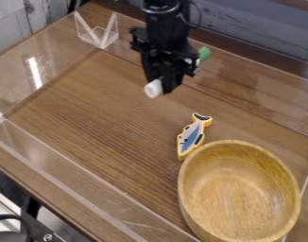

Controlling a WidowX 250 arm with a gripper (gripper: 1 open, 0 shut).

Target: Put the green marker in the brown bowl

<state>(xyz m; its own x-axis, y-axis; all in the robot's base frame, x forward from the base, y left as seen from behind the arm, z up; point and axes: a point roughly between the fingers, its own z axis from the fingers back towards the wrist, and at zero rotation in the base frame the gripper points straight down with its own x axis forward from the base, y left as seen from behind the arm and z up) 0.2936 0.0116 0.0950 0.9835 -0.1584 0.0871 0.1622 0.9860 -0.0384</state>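
Note:
My gripper (171,77) hangs pointing down over the middle of the wooden table, shut on the green marker (197,57). The marker lies crosswise in the fingers, lifted off the table. Its white cap end (153,90) sticks out at lower left and its green end at upper right. The brown bowl (239,191), wide and shallow with visible grain, sits empty at the lower right, well apart from the gripper.
A small blue-and-yellow fish toy (192,133) lies between the gripper and the bowl, just above the bowl's rim. A clear plastic stand (96,29) is at the back left. Low transparent walls (43,156) border the table's left and front.

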